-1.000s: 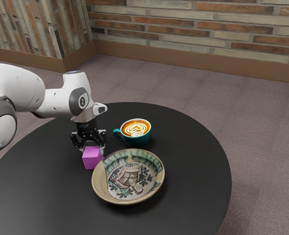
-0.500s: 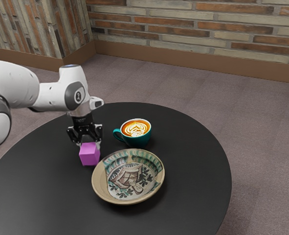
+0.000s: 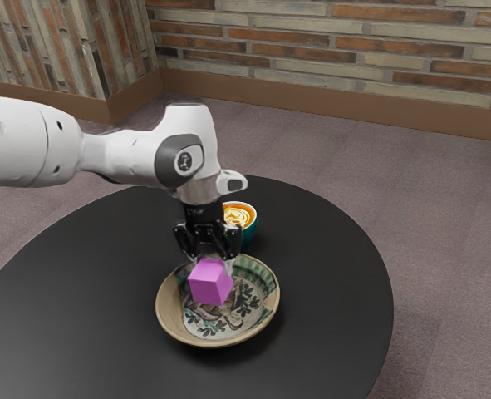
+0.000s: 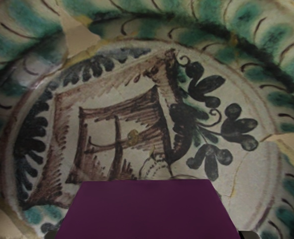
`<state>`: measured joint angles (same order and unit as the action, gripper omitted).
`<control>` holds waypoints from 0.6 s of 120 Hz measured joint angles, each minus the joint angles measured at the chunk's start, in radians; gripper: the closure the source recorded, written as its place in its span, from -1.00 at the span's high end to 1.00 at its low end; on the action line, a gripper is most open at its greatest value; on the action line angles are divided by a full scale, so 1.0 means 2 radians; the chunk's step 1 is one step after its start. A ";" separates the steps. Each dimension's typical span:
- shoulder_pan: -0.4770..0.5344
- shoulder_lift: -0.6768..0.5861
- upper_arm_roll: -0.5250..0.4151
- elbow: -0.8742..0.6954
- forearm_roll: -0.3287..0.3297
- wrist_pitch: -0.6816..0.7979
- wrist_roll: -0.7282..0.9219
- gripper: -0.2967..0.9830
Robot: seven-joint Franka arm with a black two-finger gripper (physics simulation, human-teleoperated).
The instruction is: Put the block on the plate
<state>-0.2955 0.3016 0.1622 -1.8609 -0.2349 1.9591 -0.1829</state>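
1. Exterior view: our end effector (image 3: 212, 261) pinches the purple block (image 3: 210, 284) over the plate (image 3: 169, 312).
2. Wrist view: we see painted plate beyond the block; any gap between them we can't judge well.

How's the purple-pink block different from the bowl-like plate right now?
The block is a small cube, while the plate is round, hollow and clearly wider. The block is one plain color; the plate has green and dark painted patterns. The block is held above the plate in the tool, whereas the plate rests on the table.
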 joint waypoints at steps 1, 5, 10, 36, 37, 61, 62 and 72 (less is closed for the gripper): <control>-0.002 0.002 0.000 0.000 -0.001 0.000 -0.001 0.00; -0.008 0.009 -0.002 0.002 -0.003 -0.001 -0.003 0.00; -0.011 0.015 -0.002 0.002 -0.005 -0.001 -0.005 0.00; -0.013 0.022 -0.003 0.001 -0.011 0.002 -0.014 0.30; -0.013 0.022 -0.003 0.001 -0.011 0.002 -0.014 0.31; -0.013 -0.061 -0.005 0.029 0.027 -0.029 -0.017 0.45; -0.013 -0.064 -0.006 0.036 0.030 -0.033 -0.017 0.45; -0.014 -0.092 -0.008 0.093 0.057 -0.068 -0.011 0.48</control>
<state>-0.3228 0.1181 0.1456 -1.6755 -0.1201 1.8222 -0.2050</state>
